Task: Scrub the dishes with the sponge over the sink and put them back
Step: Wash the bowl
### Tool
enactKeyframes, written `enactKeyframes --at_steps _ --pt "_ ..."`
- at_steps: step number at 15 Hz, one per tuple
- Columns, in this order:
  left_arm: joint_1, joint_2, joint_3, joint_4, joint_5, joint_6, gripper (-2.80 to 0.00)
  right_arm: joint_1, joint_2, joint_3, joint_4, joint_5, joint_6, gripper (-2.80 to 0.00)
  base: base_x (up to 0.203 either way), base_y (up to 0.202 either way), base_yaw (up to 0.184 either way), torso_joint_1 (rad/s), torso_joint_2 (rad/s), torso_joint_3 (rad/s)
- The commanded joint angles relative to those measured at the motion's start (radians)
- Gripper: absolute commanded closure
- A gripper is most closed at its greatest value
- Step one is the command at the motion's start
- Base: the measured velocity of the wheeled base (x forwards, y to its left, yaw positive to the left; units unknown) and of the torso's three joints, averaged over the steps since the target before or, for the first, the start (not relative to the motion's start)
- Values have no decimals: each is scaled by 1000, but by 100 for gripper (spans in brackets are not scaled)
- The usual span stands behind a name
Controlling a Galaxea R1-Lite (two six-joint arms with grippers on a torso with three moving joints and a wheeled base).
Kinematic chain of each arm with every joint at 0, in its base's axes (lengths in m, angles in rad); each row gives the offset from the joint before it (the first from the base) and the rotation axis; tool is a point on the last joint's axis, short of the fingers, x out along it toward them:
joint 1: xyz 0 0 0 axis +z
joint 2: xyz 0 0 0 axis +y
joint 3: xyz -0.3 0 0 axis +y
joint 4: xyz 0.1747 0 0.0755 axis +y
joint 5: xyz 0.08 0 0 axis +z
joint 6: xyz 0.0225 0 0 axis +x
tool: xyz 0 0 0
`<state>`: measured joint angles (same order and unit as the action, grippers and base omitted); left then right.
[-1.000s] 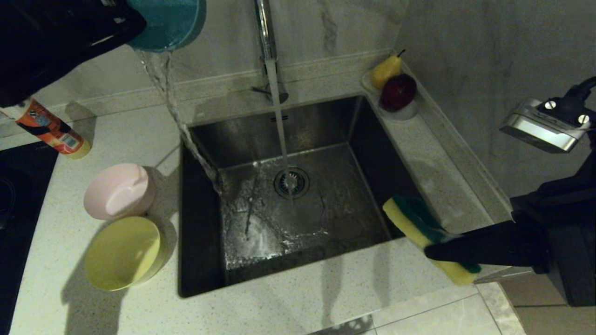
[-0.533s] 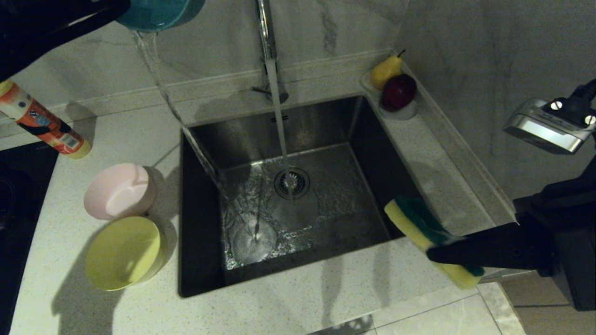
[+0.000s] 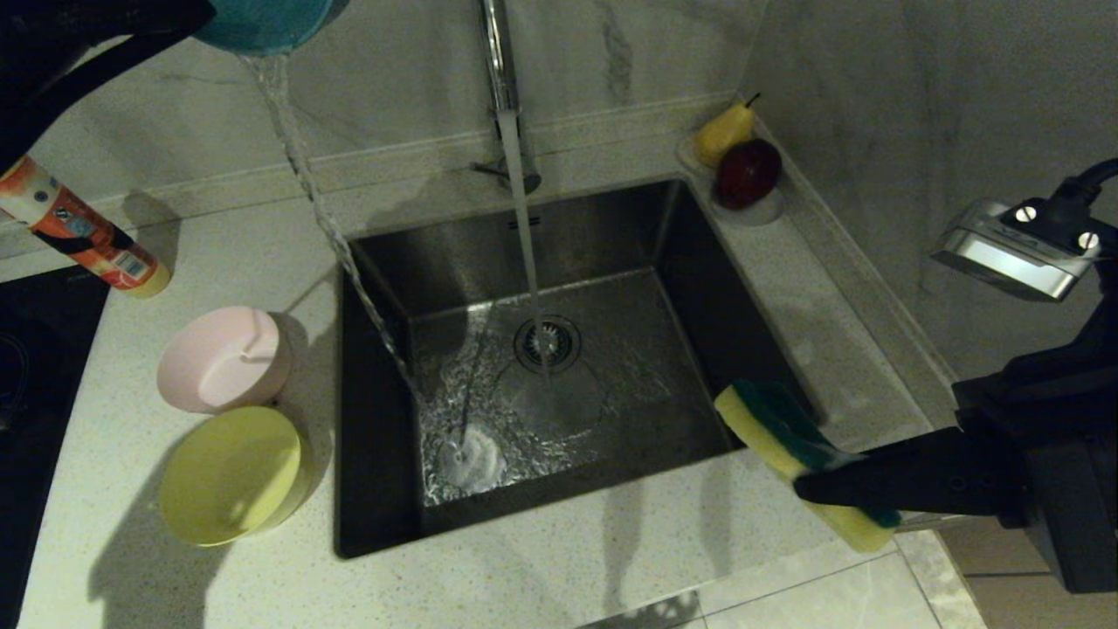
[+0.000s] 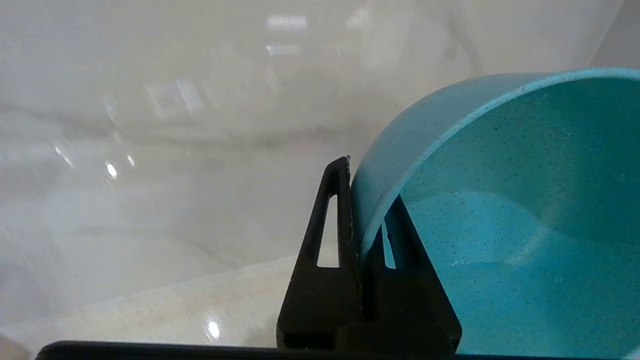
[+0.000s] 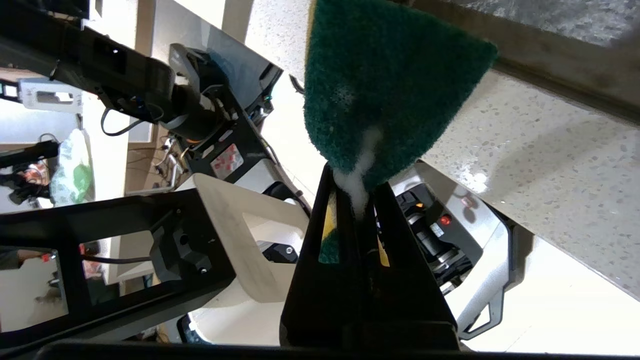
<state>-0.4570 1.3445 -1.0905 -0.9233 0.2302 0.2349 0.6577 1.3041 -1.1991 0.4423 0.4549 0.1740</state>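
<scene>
Left end effector (image 4: 357, 220), raised above the surface's far left part, is clamped on the rim of the light blue bowl (image 4: 500, 225), tipped so water streams into the sink's (image 3: 699, 288) left side. Pink bowl (image 3: 223, 358) and yellow bowl (image 3: 231, 476) sit touching on the surface left of the sink. Tap water (image 3: 524, 236) runs onto the strainer drain (image 3: 547, 343). Right end effector (image 5: 357, 200), over the sink's near right corner, pinches the sponge (image 3: 795, 450). This looks like the rinse-and-empty step; next the drained bowl likely needs levelling and setting down beside the other two, clear of them.
</scene>
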Motion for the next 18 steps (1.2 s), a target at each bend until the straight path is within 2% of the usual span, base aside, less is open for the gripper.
enactKeyframes --at_steps 1,4,7,11,14,16,17,18 --pt "0 -5 3 -23 1 11 0 0 6 0 3 4 1 0 0 0 0 0 0 0" --pt "0 -13 27 -105 1 69 0 0 12 -3 -2 11 1 0 0 0 0 0 0 0" --pt "0 -30 47 -132 -1 104 0 0 6 -3 -2 10 2 0 0 0 0 0 0 0" --pt "0 -31 64 -128 -3 100 0 0 13 -3 -2 10 2 0 0 0 0 0 0 0" --pt "0 1 104 -88 28 96 0 1 4 -3 -2 12 2 0 0 0 0 0 0 0" --pt "-1 22 144 31 75 83 0 11 -2 -15 -2 11 2 0 0 0 0 0 0 0" --pt "-1 18 140 148 81 34 0 16 2 -29 -2 11 -1 0 0 0 0 0 0 0" --pt "-2 10 126 280 82 -49 0 16 10 -42 -2 13 -1 0 0 0 0 0 0 0"
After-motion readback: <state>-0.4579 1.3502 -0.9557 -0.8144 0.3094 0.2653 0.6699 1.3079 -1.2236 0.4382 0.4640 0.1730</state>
